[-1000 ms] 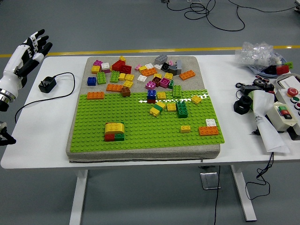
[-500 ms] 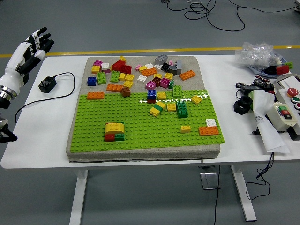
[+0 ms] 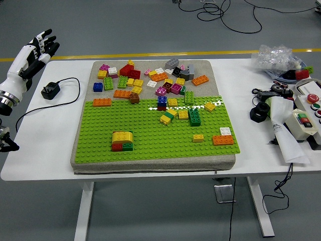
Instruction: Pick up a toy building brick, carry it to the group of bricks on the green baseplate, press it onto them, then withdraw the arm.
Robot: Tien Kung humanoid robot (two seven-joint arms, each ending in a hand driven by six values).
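The white-and-black left hand (image 3: 31,55), open and empty, is nearly still to the left of the green studded baseplate (image 3: 150,135).

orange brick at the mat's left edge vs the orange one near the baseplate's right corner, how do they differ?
The left orange brick lies at the green baseplate's far edge; the right orange brick sits fully on it. The left one stands alone; the right one touches a white brick. Both are flat, orange, elongated.
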